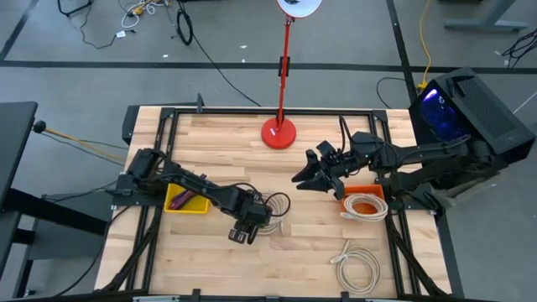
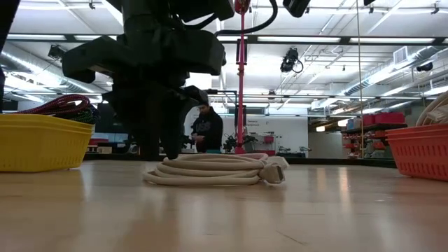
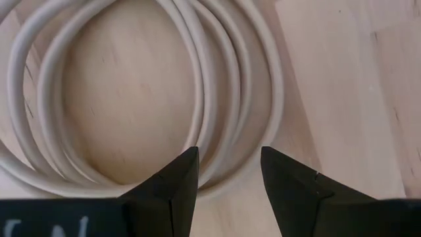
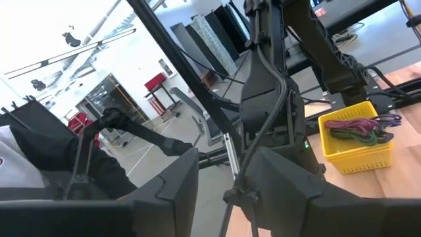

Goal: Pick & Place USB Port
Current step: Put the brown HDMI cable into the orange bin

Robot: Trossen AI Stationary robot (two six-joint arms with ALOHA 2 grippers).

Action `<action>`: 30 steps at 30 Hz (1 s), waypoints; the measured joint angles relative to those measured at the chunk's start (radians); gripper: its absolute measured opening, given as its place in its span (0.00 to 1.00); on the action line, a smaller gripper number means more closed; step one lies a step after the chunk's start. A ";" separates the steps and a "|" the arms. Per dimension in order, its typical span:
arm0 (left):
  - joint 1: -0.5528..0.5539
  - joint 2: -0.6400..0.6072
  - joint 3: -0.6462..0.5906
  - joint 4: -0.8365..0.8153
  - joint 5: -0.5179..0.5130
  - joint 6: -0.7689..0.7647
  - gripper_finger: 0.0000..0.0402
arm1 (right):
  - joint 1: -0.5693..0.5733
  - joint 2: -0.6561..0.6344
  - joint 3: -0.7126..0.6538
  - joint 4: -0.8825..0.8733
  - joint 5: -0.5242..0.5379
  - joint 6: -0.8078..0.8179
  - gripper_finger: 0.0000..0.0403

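Count from the high view: three coiled white cables, two bins, one red lamp, two arms. One cable coil (image 1: 270,206) lies on the bare worktop (image 1: 310,243) near the middle, the second white coil (image 1: 366,206) sits in the orange bin (image 1: 363,192) on the right side, and the third white coil (image 1: 357,267) lies loose on the wood toward the front right. The yellow bin (image 1: 186,204) on the left holds a tangle of purple and green cords. The red lamp (image 1: 279,131) stands at the back centre on its round base. Your left claw (image 1: 243,232) is down at the centre coil's edge; the left wrist view shows the fingers spread, a strand of the cable coil (image 3: 217,99) running through the gap, nothing pinched. Your right claw (image 1: 304,178) hangs above the worktop, just left of the orange bin, jaws parted and empty; its wrist view looks across at the yellow bin (image 4: 358,146) and the left arm. Only the low view gives you the plug end (image 2: 274,170) on the centre coil, plus a person standing in the room behind. I can't pick out a USB port anywhere.
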 joint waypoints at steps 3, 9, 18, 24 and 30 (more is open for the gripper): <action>0.001 -0.001 0.000 0.000 0.000 0.009 0.43 | 0.000 0.000 0.000 0.000 0.001 -0.003 0.39; 0.001 -0.001 0.042 -0.022 -0.020 0.026 0.43 | 0.000 0.000 0.000 -0.013 0.008 -0.022 0.39; 0.031 -0.003 0.062 0.007 0.060 0.091 0.43 | 0.000 0.000 -0.001 -0.031 0.033 -0.037 0.39; 0.052 -0.001 -0.007 0.036 0.059 0.128 0.43 | 0.000 0.000 -0.001 -0.031 0.032 -0.035 0.39; 0.075 -0.001 -0.098 0.129 0.051 0.077 0.43 | 0.000 0.000 -0.001 -0.031 0.031 -0.032 0.39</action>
